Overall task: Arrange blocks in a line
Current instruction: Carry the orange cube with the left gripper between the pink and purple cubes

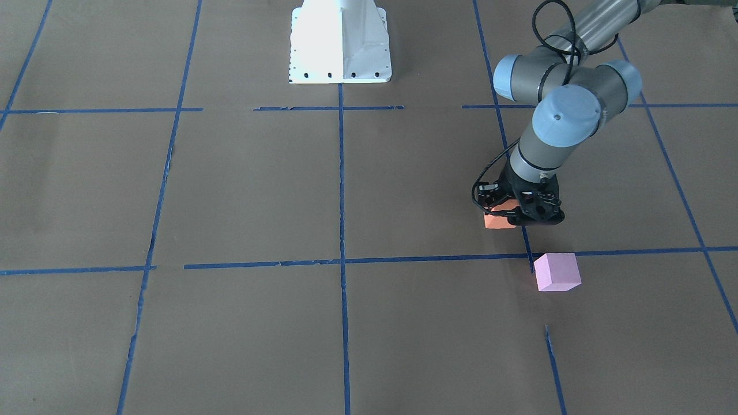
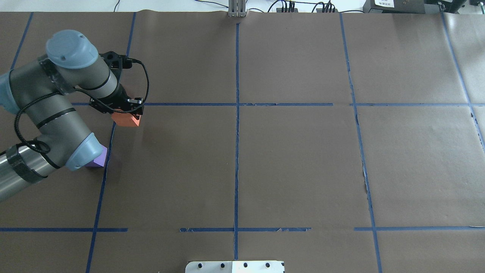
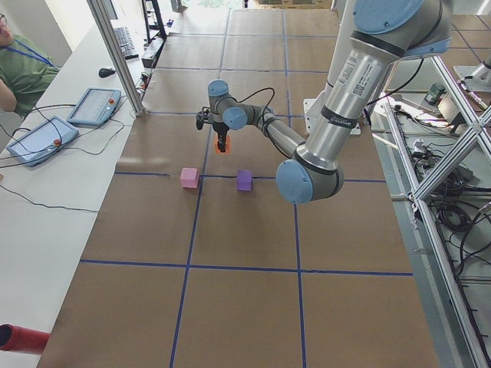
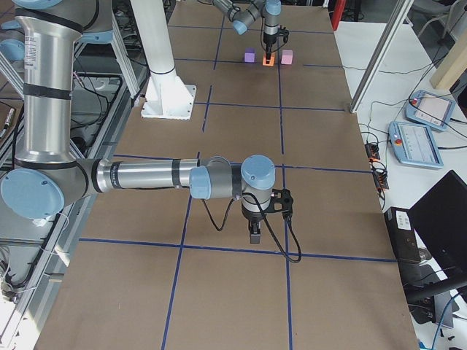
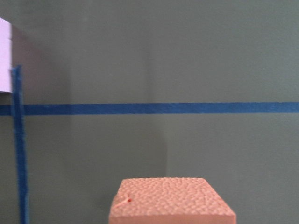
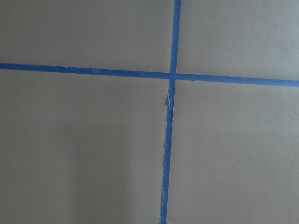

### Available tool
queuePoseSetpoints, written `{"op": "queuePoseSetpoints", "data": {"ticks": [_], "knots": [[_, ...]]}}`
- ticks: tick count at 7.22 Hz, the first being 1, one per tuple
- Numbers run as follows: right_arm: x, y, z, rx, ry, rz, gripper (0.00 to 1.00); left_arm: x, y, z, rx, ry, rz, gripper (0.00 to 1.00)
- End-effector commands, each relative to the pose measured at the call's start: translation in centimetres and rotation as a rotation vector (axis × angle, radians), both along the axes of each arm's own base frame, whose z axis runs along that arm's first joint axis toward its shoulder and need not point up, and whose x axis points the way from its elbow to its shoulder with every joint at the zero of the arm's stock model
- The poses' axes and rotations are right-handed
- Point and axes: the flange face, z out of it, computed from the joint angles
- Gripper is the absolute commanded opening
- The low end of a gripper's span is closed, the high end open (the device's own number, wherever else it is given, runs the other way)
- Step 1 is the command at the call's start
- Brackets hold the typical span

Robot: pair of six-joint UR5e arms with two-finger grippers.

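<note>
**Gripping the orange block [image 1: 497, 222] in the left gripper [image 1: 506, 212]**

I am watching the left gripper pointing straight down at the table [image 1: 242, 184], with its fingers closed on the orange block. In the left wrist view the block's top face is filling the bottom middle of the picture. I cannot tell whether it is touching the brown paper or hanging just above it.

The pink block [image 1: 556, 272] is sitting near the orange one, farther from the robot, on the other side of a line of blue tape [image 1: 341, 173]. One of its corners is touching a tape crossing. The purple block [image 2: 99, 157] is lying nearer the robot, and the left arm's elbow is partly hiding it in the overhead view. From the left side view I am seeing the pink and purple blocks side by side, apart, with a tape line running between them. The orange block is hanging off that pair, toward the table's middle.

The right gripper [image 4: 253, 235] is hovering high over the paper, well apart from all three blocks. I cannot tell how its fingers are standing. Its wrist camera is showing only paper and a tape crossing.
</note>
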Motion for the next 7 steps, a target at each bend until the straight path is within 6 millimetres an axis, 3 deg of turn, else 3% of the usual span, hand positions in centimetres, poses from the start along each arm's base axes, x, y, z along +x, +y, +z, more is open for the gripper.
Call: {"op": "queuePoseSetpoints", "data": {"ticks": [1, 4, 5, 6, 7], "knots": [[0.0, 0.0, 0.0, 0.000, 0.000, 0.000, 1.00, -3.6, 0.0, 5.5, 0.023, -0.043, 0.040, 0.03], [0.0, 0.0, 0.0, 0.000, 0.000, 0.000, 1.00, -2.4, -0.5, 8.5, 0.000, -0.054, 0.043, 0.11], [0.0, 0.0, 0.0, 0.000, 0.000, 0.000, 1.00, -2.2, -0.7, 9.1, -0.004, -0.057, 0.043, 0.22], [0.0, 0.0, 0.0, 0.000, 0.000, 0.000, 1.00, -2.1, -0.8, 8.8, -0.001, -0.054, 0.042, 0.47], [0.0, 0.0, 0.0, 0.000, 0.000, 0.000, 1.00, -2.1, -0.8, 8.8, -0.001, -0.054, 0.042, 0.81]]}}
